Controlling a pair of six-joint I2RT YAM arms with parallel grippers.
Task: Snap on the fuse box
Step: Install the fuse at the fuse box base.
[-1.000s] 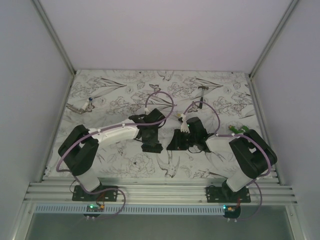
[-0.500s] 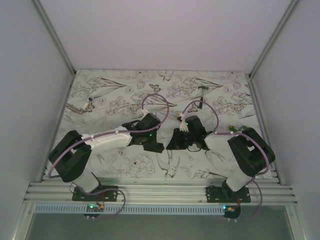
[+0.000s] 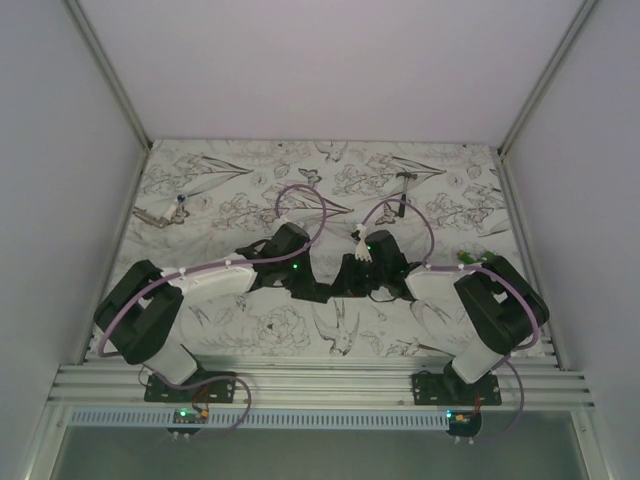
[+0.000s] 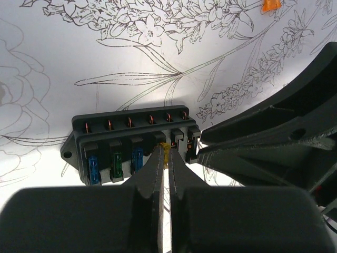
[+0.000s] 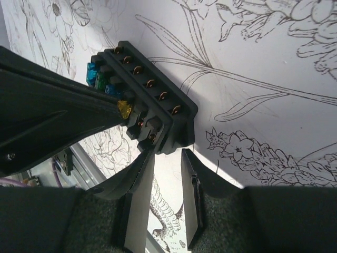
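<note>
The fuse box [image 4: 131, 138] is a black block lying on the flowered cloth, with blue and green fuses seated in its front row. My left gripper [image 4: 167, 152] is shut on a small yellow fuse [image 4: 167, 149] and holds it at the fourth slot. My right gripper [image 5: 166, 154] is part open at the short end of the fuse box [image 5: 150, 97]. The yellow fuse [image 5: 124, 109] shows there at the tip of the left fingers. In the top view both grippers [image 3: 322, 292] [image 3: 347, 284] meet mid-table and hide the box.
A tiny hammer [image 3: 403, 196] lies at the back right. A small green object [image 3: 471, 259] sits beside the right arm's elbow. A small metal piece [image 3: 160, 213] lies at the far left. An orange bit [image 4: 269, 5] lies on the cloth beyond the box.
The left arm has shifted a little, keeping its gripper beside the right gripper at the fuse box. The right arm has stayed almost still.
</note>
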